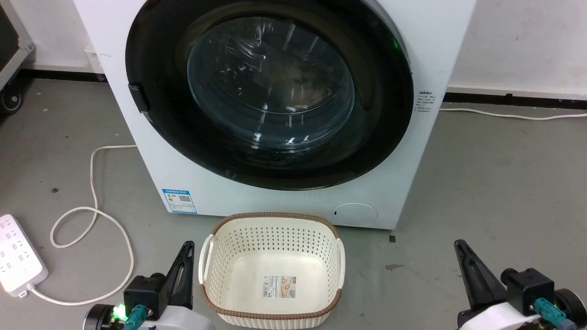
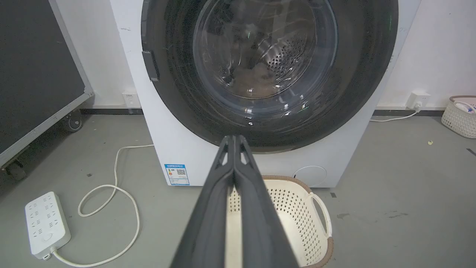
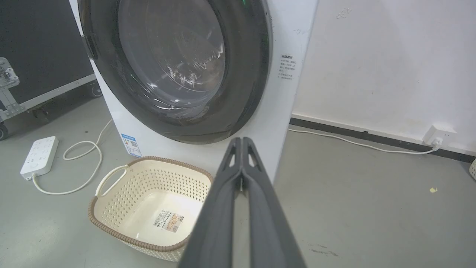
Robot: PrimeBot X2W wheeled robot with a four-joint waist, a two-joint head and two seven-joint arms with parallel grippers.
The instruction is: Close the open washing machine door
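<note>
The white washing machine [image 1: 151, 151] stands straight ahead against the wall. Its door [image 1: 270, 87], with a glossy black rim and bulging glass window, stands slightly ajar, with its left side out from the machine's front. The steel drum shows through the glass in the left wrist view [image 2: 286, 56]. A dark latch tab [image 1: 139, 97] sits on the rim's left edge. My left gripper [image 1: 187, 250] is low at the lower left, shut and empty, well short of the door [image 2: 267, 70]. My right gripper [image 1: 460, 247] is at the lower right, also shut with nothing in it.
A cream perforated laundry basket [image 1: 273, 270] sits on the floor between my grippers, just in front of the washer. A white power strip [image 1: 18, 261] and its looping cable [image 1: 94, 183] lie at the left. A black wheeled case [image 2: 37, 74] stands at the far left.
</note>
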